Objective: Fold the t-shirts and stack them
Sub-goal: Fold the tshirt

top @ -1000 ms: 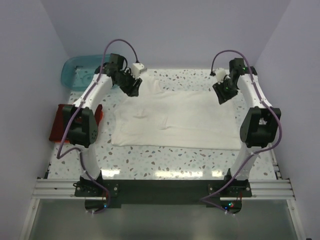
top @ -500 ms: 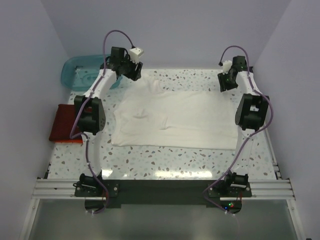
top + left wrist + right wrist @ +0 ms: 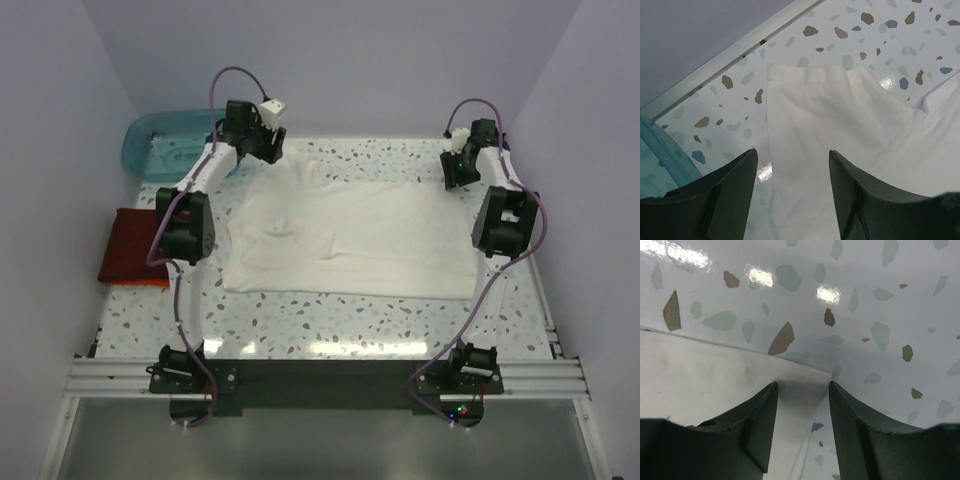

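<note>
Left of the cream shirt [image 3: 350,235]: teal tub [image 3: 150,150] (translucent), dark red shirt [image 3: 130,245].

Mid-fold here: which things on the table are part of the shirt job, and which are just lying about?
Part of the job:
- cream-white t-shirt, spread out in the middle
- dark red folded t-shirt, at the left side

Just lying about:
- translucent teal tub, far-left corner

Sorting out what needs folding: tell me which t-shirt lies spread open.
The cream-white t-shirt, spread flat in the middle with one sleeve out; the dark red t-shirt at far left is a folded rectangle.
</note>
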`<state>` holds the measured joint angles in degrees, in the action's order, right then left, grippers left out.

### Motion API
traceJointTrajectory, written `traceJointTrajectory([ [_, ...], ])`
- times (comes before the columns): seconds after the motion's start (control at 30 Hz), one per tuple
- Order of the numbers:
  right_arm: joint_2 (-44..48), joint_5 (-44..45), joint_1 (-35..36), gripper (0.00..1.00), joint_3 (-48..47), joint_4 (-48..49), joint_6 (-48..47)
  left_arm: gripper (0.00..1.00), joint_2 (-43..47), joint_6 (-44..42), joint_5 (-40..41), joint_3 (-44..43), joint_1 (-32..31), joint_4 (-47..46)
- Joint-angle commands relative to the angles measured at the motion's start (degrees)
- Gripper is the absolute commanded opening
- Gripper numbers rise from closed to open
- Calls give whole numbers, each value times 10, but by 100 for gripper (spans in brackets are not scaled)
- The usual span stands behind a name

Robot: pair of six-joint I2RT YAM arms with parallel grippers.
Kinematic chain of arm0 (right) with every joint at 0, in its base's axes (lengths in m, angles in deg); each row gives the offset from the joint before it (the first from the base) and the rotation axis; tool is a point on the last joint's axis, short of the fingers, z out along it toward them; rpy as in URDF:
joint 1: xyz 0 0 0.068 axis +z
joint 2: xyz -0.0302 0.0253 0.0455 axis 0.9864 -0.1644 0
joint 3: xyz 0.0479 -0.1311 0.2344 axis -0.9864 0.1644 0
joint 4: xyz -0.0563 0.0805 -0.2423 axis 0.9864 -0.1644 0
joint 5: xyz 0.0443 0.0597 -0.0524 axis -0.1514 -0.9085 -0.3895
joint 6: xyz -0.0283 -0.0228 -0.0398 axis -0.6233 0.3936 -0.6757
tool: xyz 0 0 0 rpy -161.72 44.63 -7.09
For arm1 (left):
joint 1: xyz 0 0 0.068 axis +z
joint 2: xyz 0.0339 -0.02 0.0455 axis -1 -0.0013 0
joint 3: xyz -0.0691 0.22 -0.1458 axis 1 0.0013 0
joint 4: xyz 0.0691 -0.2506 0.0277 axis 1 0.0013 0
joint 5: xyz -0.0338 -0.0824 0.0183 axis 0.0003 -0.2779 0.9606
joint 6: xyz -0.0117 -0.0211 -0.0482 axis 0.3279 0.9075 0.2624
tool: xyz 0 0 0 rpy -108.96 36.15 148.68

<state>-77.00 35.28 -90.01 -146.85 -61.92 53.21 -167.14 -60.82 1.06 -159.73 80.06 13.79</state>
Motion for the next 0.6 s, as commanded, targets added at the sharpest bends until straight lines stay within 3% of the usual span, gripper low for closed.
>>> traceJointTrajectory([
  [0.0,-17,-21,1,50,-6,16,-5,64,-10,15,14,-6,9,-47],
  [0.13,-40,-36,-2,44,-30,-12,5,67,-23,22,34,-9,10,-65],
  [0.27,-49,-46,-10,25,-42,-29,6,69,-38,29,43,-15,11,-79],
  [0.47,-40,-48,-11,5,-38,-41,-3,70,-79,22,54,-51,11,-95],
  [0.57,-33,-47,-12,0,-30,-42,-3,68,-104,15,58,-79,11,-89],
])
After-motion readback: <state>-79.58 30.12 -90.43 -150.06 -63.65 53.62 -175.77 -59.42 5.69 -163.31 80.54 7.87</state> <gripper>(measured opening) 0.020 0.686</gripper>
